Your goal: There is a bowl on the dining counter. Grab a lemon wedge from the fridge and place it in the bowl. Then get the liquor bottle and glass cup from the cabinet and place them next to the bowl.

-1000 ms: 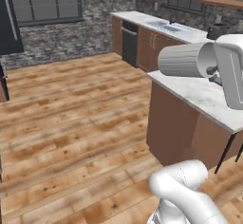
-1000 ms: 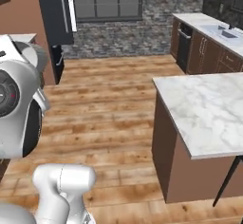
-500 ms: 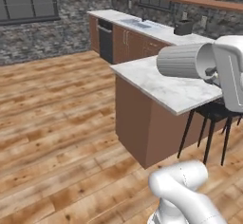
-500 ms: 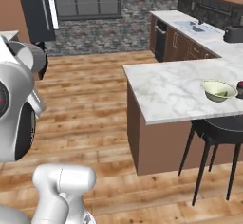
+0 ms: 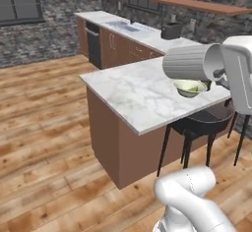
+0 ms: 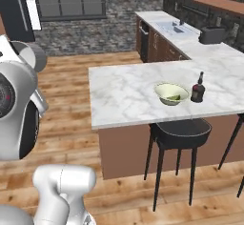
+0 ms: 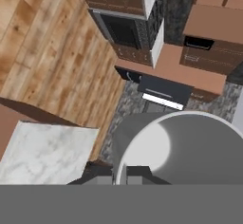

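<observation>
We carried the glass cup (image 5: 189, 62), fingers clamped on it, toward the bowl (image 6: 171, 93) at 2 o'clock on the dining counter (image 6: 124, 93).

- table (image 6: 124, 93): white grey-veined marble top, smooth, brown wood base
- glass cup (image 5: 189, 62): grey opaque, faintly ribbed
- bowl (image 6: 170, 94): pale cream-green, matt
- liquor bottle (image 6: 198, 89): dark, glossy
- floor (image 5: 44, 128): wood planks
</observation>
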You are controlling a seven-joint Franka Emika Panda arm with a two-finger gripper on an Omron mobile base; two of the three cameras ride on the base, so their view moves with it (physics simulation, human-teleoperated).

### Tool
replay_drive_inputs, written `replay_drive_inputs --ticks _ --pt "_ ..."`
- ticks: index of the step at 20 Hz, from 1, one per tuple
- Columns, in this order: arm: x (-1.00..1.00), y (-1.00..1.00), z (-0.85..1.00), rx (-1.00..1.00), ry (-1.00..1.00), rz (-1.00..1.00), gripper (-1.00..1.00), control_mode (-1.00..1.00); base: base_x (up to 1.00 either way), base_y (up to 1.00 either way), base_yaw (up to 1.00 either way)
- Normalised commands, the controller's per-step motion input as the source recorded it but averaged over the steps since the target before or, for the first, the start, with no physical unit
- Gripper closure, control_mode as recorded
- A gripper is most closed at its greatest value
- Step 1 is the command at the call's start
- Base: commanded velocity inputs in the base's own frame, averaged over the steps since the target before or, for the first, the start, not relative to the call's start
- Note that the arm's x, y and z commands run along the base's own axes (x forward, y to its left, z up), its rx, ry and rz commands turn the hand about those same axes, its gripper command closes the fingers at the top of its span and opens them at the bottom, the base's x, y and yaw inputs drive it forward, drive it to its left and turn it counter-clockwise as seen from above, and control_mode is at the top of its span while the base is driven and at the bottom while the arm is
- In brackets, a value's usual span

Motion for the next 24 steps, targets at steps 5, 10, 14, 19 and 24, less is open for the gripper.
replay_drive_inputs --ticks 5,10,14,19,24 --pt "0.00 0.00 0.00 0.00 0.00 0.00 1.00 1.00 0.26 -0.75 0.00" --pt "0.00 0.00 0.00 0.00 0.00 0.00 1.00 1.00 0.51 -0.62 0.08" --pt "0.00 0.00 0.00 0.00 0.00 0.00 1.00 1.00 0.56 -0.37 0.13" --pt "0.00 0.00 0.00 0.00 0.00 0.00 1.00 1.00 0.62 -0.14 0.12" --pt "0.00 0.00 0.00 0.00 0.00 0.00 1.00 1.00 0.74 -0.13 0.20"
